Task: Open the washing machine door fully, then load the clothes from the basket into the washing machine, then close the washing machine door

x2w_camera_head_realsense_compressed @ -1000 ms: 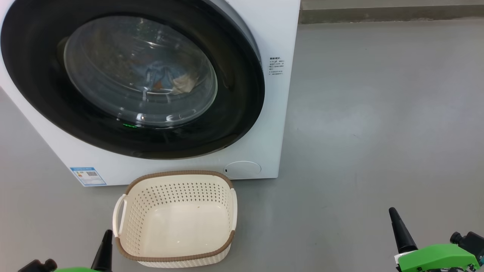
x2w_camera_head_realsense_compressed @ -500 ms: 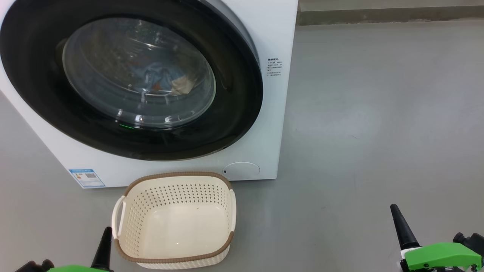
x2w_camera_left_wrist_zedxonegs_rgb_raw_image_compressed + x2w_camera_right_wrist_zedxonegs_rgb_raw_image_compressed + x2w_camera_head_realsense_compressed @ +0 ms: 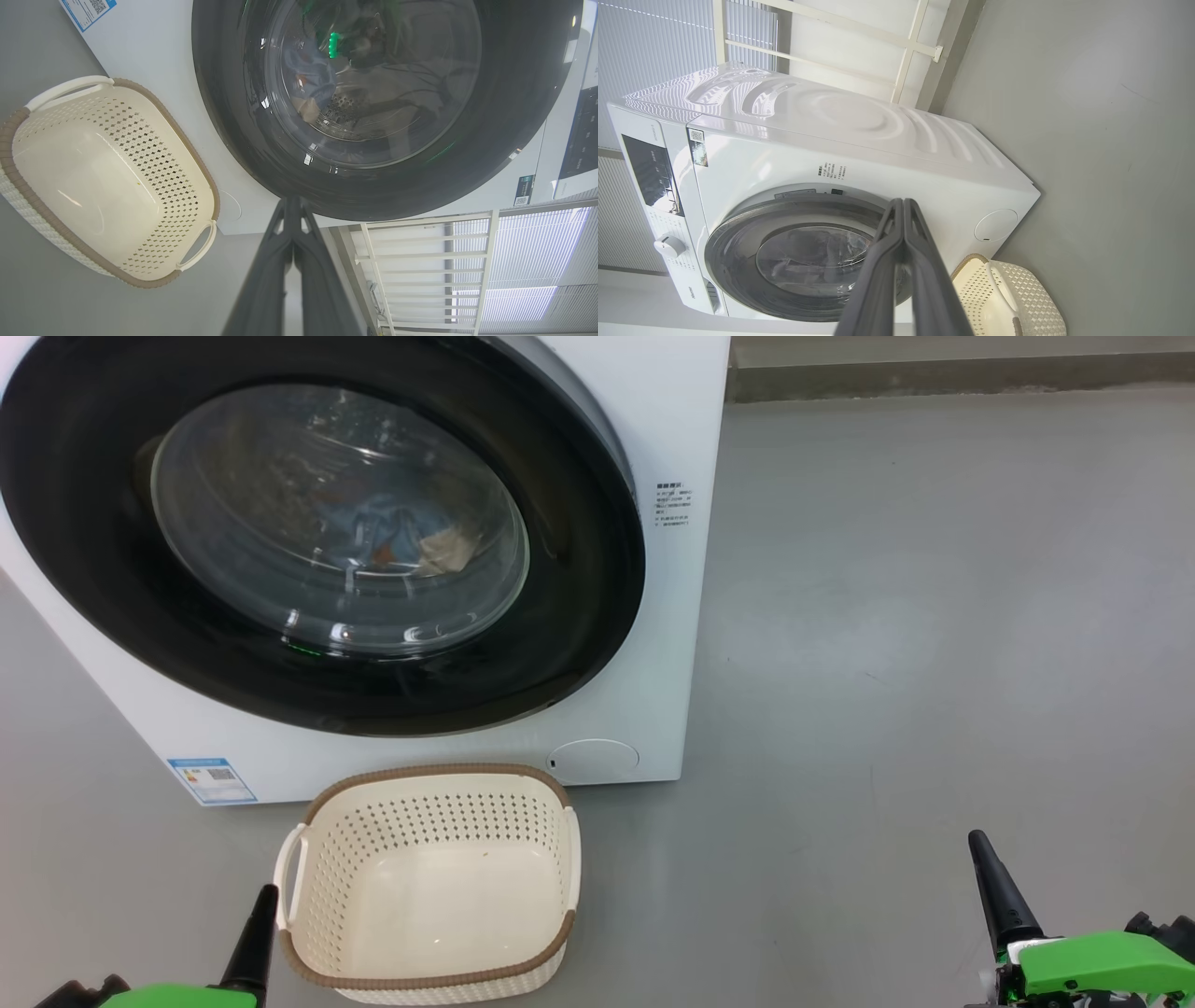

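Observation:
The washing machine (image 3: 681,420) fills the upper left of the head view, and its black-rimmed door (image 3: 579,588) sits shut against the front. Light blue clothes (image 3: 387,527) with a cream patch lie inside the drum, visible through the glass. On the floor in front, the cream basket (image 3: 429,773) holds nothing. My left gripper (image 3: 264,915) is shut and hangs just left of the basket. My right gripper (image 3: 991,877) is shut, far to the right over bare floor. The left wrist view shows the door (image 3: 233,121), the clothes (image 3: 306,77), the basket (image 3: 196,161) and the shut left gripper (image 3: 292,207).
A blue label sticker (image 3: 211,780) and a round white filter cover (image 3: 593,758) mark the machine's lower front. Grey floor (image 3: 934,616) stretches to the right up to a wall base. In the right wrist view the shut right gripper (image 3: 902,207) points at the machine (image 3: 878,140), with the control panel (image 3: 651,172) and white railings behind.
The whole head picture has drifted slightly left and down, so the camera moved. The door stays shut, the basket has not moved, and both grippers remain shut.

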`<state>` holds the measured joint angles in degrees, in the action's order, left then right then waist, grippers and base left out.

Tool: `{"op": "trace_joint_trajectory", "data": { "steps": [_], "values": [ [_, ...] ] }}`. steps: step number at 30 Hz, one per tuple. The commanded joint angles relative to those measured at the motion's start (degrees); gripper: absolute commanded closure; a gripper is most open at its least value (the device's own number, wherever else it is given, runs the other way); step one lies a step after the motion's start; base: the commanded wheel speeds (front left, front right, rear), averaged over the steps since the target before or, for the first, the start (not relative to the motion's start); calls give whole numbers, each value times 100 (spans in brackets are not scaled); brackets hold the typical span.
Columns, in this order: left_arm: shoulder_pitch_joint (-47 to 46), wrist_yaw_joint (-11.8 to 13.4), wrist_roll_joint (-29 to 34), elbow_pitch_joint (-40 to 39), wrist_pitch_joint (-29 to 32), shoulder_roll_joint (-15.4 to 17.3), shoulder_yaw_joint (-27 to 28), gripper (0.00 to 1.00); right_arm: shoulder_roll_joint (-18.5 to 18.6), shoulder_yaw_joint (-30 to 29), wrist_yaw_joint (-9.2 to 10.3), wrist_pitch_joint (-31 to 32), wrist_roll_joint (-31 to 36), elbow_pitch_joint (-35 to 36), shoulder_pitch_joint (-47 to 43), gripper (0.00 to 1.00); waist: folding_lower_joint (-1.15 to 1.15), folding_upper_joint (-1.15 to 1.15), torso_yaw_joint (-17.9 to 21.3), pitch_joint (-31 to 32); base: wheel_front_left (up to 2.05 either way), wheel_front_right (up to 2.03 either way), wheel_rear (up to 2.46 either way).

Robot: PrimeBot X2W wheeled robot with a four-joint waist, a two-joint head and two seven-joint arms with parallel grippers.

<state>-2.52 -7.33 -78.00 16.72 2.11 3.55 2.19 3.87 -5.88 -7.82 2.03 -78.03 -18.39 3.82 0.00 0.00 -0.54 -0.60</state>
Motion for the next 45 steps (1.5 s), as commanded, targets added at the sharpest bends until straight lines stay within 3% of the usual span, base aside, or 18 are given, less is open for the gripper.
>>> {"op": "trace_joint_trajectory", "data": {
  "steps": [1, 25, 45],
  "values": [
    [-275, -14, -194, -170, 50, 56, 200, 100, 17, 77, 26, 61, -184, 195, 210, 100, 0, 0, 4, 3, 0, 0, 0],
    [-367, -15, -1416, -269, 438, -64, 434, 100, -99, -66, 33, 448, -1411, 436, 236, 100, 0, 0, 54, 42, 0, 0, 0],
    [-367, -15, -1415, -269, 439, -65, 435, 100, -100, -65, 33, 447, -1412, 436, 236, 100, 0, 0, 54, 42, 0, 0, 0]
  ]
}}
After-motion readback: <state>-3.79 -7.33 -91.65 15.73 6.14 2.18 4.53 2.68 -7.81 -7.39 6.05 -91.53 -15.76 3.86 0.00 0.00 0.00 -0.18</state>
